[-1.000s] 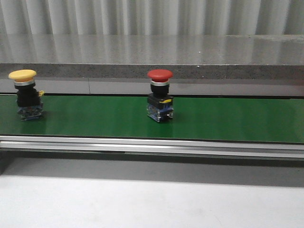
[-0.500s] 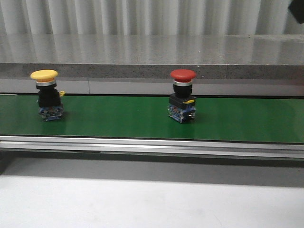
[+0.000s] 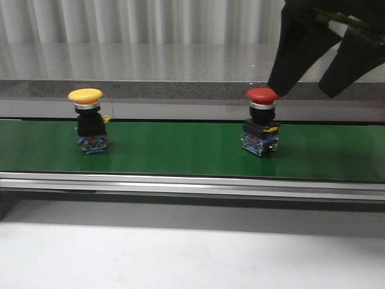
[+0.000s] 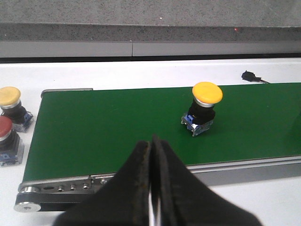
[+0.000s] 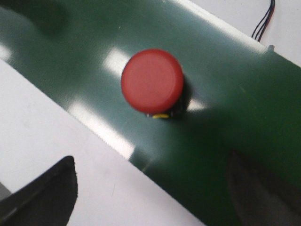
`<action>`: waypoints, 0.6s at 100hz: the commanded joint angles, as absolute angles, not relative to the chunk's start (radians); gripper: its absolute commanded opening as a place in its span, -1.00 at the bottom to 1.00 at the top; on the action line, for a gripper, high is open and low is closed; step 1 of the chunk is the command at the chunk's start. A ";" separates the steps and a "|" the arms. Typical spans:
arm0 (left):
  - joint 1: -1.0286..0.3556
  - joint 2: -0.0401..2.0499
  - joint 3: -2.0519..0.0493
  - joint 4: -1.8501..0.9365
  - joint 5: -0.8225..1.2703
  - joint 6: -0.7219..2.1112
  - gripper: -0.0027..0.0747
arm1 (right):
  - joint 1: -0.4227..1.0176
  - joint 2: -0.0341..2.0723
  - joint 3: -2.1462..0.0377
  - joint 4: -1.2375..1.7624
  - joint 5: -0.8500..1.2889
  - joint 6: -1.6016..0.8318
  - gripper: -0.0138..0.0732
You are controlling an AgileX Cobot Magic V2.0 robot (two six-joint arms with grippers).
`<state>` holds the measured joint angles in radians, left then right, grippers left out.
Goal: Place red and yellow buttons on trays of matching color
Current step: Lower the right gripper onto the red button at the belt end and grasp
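The right gripper (image 3: 313, 84) hung spread wide above the upright red button (image 3: 261, 120) near the green conveyor belt's (image 3: 180, 150) right end, seemingly slightly offset; the left gripper (image 4: 153, 155), pressed closed, was empty.

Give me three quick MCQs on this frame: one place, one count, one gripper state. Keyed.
1. Where does the red mushroom-head push button stand?
A. On the green conveyor belt
B. On the grey stone ledge behind
C. On the white table in front

2. How many push buttons stand on the belt in the front view?
A. One
B. Two
C. Four

3. How are the right gripper's black fingers?
A. Clamped on the red cap
B. Shut, off the belt
C. Spread wide, touching nothing

Key: 1 A, its base sits on the green surface. 2 B, only the red one and the yellow mushroom-head push button are on it there. 3 C, the right wrist view shows one finger at each side with the red button between them, and the front view shows the gripper above it.
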<state>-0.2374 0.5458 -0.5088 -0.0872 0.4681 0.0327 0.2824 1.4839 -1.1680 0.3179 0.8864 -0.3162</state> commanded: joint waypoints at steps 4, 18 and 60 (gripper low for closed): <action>-0.247 0.548 -0.536 -0.098 0.395 0.032 -0.98 | 0.283 1.502 -1.220 0.337 0.828 -0.369 0.78; -0.247 0.548 -0.536 -0.098 0.395 0.032 -0.98 | 0.283 1.554 -1.223 0.337 0.785 -0.415 0.77; -0.247 0.548 -0.536 -0.098 0.395 0.032 -0.98 | 0.280 1.562 -1.220 0.337 0.614 -0.420 -0.57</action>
